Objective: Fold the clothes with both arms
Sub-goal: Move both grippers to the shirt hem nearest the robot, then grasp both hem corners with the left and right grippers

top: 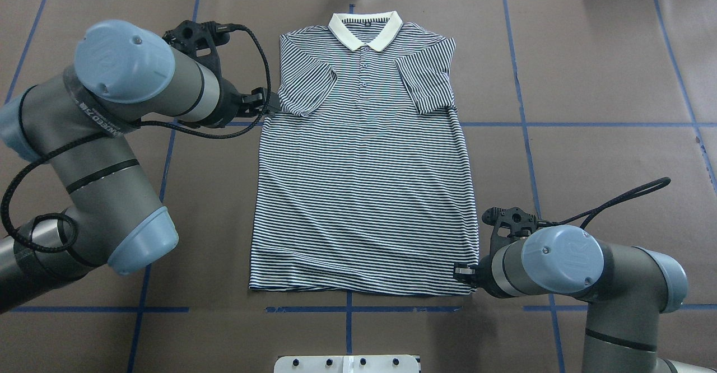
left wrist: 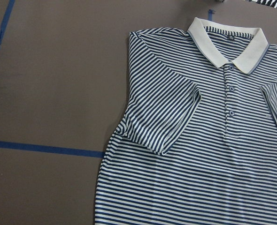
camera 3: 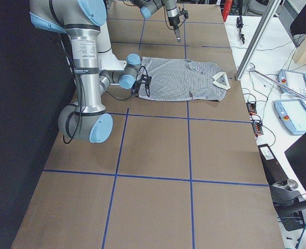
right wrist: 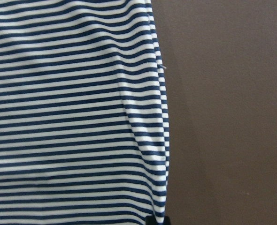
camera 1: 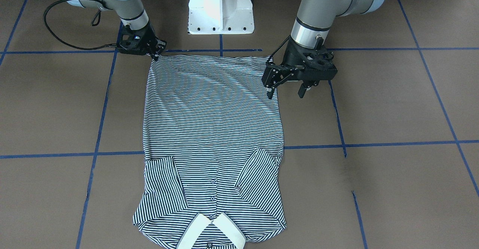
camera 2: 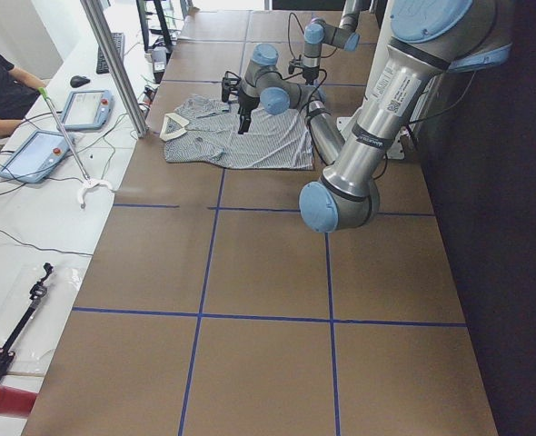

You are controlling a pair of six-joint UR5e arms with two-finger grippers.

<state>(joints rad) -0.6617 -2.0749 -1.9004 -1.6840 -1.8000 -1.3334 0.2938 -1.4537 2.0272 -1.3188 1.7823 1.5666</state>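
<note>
The striped polo shirt (camera 1: 213, 129) lies flat and face up, its cream collar (top: 365, 29) at the far side from the robot and both short sleeves folded in over the chest. My left gripper (camera 1: 285, 92) hangs open above the table beside the shirt's left edge, touching nothing. The left wrist view looks down on the collar, placket and left sleeve (left wrist: 162, 117). My right gripper (camera 1: 155, 54) is low at the shirt's near right hem corner and looks shut on that corner. The right wrist view shows the shirt's side edge (right wrist: 159, 140) close up.
The brown table (top: 588, 82) carries a grid of blue tape lines. The white pedestal base (camera 1: 220, 9) stands just behind the hem. A metal post (camera 2: 114, 64), tablets and cables sit on the white bench past the collar side, where a person sits.
</note>
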